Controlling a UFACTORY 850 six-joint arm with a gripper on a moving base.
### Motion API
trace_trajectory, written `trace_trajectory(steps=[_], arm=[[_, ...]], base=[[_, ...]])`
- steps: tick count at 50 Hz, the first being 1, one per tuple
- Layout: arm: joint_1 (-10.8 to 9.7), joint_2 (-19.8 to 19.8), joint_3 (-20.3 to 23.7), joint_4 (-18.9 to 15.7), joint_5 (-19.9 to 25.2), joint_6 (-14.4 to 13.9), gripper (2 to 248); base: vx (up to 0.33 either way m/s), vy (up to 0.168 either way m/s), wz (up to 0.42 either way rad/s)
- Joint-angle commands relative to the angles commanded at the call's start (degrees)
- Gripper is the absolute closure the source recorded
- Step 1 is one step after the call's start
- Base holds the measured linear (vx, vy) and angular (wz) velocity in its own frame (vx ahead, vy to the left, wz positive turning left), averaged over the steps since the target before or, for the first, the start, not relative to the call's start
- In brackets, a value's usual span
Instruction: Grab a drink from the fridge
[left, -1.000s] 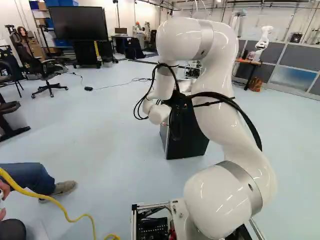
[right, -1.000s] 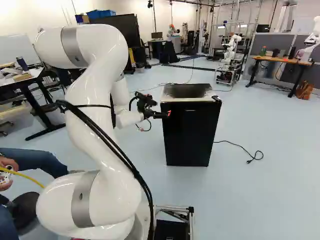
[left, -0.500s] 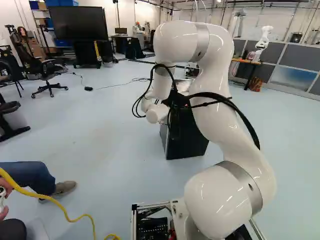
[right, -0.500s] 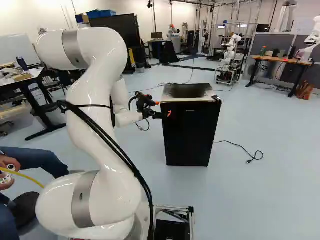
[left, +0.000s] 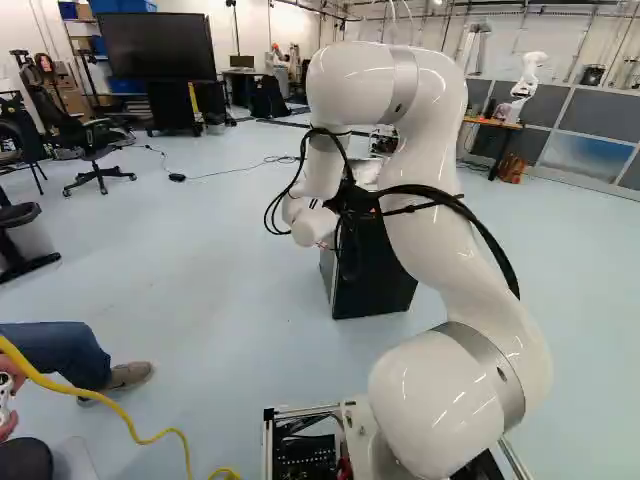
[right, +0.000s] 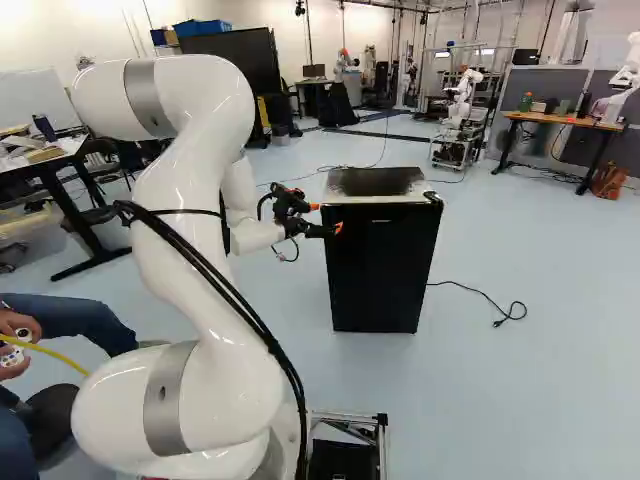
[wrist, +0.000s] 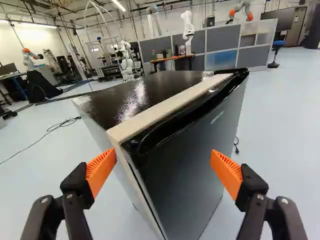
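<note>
what the fridge (right: 380, 270) held was hidden behind its shut door (wrist: 185, 165), and the small lettering (wrist: 217, 117) on that door was too blurred to read. in the left base view, the arm (left: 430, 230) and its black cables (left: 425, 188) covered much of the fridge's upper part, and the claw (right: 327, 218) was hard to make out there. the wrist view's edge cut off the door's foot. the yellow cable (left: 110, 400) ran out of the left base view. the small things on the far counter (right: 560, 119) were too tiny to tell.
</note>
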Motion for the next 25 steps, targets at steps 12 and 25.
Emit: trace_trajectory(steps=[12, 25], arm=[[0.0, -0.1, -0.2, 0.0, 0.0, 0.0, 3], [0.0, -0.1, -0.2, 0.0, 0.0, 0.0, 3]], base=[[0.0, 0.0, 0.0], [0.0, 0.0, 0.0]])
